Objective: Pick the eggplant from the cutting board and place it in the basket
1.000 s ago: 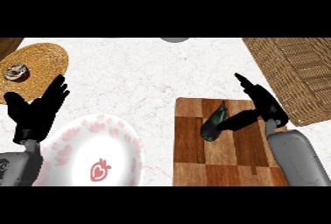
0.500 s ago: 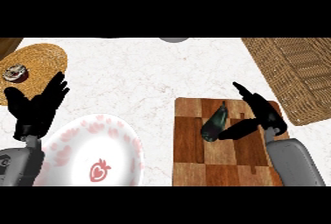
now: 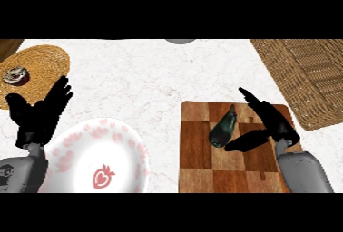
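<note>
One eggplant on cutting board; right robot hand just beside.

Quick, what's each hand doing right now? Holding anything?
Left hand: open, fingers up, holding nothing, at the view's left.
Right hand: open beside the eggplant on the cutting board, not curled round it.

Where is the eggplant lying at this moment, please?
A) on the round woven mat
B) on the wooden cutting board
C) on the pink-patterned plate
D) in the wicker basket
B: the eggplant lies on the cutting board, just beside the open right hand and clear of the basket at the upper right.
</note>
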Robot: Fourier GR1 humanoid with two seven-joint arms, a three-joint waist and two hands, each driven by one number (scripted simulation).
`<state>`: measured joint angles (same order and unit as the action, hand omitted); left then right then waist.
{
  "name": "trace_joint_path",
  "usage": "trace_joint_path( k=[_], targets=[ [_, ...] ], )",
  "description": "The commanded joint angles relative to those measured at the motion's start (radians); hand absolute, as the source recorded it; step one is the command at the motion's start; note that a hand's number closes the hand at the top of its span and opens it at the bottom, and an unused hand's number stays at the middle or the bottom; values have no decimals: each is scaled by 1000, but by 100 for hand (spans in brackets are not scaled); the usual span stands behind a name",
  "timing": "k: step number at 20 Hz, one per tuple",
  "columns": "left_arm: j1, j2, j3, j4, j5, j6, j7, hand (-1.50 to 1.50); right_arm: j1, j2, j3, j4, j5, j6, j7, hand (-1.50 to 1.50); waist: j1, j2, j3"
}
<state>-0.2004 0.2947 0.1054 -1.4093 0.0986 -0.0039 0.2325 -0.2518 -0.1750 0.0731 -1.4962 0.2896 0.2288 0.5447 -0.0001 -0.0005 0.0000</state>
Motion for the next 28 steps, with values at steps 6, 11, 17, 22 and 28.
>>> trace_joint_path(
  k=[6, 11, 17, 22, 28],
  targets=[
    [-6, 9, 37, -57, -11, -23, 58, 0, 10, 75, 78, 47, 157, -74, 8, -150, 2, 0, 0],
    [3, -32, 39, 10, -30, -32, -23, 0, -23, 78, 56, 162, 178, -61, -49, -150, 3, 1, 0],
    [-23, -22, 47, 40, -41, -46, -19, 0, -57, 69, 117, 192, 240, -12, -78, 150, 2, 1, 0],
    [6, -18, 76, 39, -18, -82, -35, 0, -86, 73, 70, 197, 236, 12, -62, 150, 2, 1, 0],
    [-13, -35, 41, 11, -39, -67, -21, 0, -319, 170, 26, 410, 356, -203, 126, 150, 48, 14, 0]
  ],
)
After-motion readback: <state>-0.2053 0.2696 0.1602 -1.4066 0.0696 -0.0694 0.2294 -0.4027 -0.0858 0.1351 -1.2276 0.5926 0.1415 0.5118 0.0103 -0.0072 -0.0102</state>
